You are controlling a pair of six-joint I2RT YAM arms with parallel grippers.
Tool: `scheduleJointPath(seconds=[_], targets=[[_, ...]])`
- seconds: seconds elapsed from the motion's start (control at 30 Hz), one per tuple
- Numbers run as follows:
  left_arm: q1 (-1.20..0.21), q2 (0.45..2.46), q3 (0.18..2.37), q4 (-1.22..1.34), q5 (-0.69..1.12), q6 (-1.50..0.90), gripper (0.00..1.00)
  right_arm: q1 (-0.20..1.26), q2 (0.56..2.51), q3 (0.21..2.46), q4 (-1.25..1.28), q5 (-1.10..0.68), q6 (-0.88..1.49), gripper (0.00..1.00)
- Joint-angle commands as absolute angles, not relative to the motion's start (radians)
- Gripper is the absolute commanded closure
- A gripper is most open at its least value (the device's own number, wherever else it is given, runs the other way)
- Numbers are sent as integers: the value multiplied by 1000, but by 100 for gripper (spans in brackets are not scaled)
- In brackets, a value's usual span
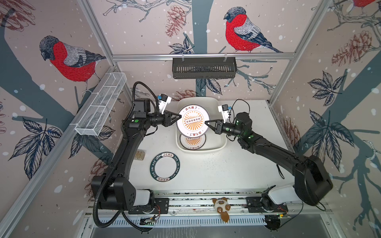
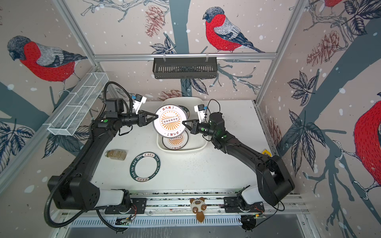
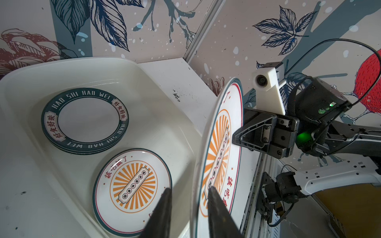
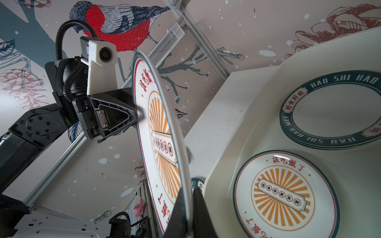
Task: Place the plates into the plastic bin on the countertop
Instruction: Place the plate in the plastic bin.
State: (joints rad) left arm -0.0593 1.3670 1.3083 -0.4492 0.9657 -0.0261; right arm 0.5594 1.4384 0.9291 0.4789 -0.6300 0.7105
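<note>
While the sunburst plate (image 1: pixel 193 121) hangs face up above the bin (image 1: pixel 206 151), a handover seems in progress.
The left hand (image 1: pixel 179 117) straddles the plate's rim, open, one side visibly clear of it; the right hand (image 1: pixel 206 123) is clamped on the opposite rim. Next, I judge, the left must back off so the right can lower the plate onto those already inside. A green-rimmed plate (image 1: pixel 165 167) waits on the bench (image 1: pixel 226 171).

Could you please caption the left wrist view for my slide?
Above the bin, right gripper grips sunburst plate; left gripper open.
</note>
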Motion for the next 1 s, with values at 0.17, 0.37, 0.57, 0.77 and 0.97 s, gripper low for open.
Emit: scheduleJointPath(seconds=[0.17, 0.37, 0.57, 0.77, 0.97], targets=[[-58, 1340, 1320, -430, 855, -15, 31, 530, 1445, 926, 562, -650, 734, 99], [-22, 1270, 1301, -420, 566, -49, 21, 464, 1464, 923, 559, -686, 739, 99], [43, 1267, 1302, -423, 642, -66, 20, 404, 1506, 984, 423, -694, 659, 99], [44, 1253, 1292, -405, 721, -68, 19, 388, 1585, 1063, 272, -668, 577, 99], [44, 1260, 1288, -417, 743, -57, 18, 388, 1666, 1117, 196, -645, 557, 98]])
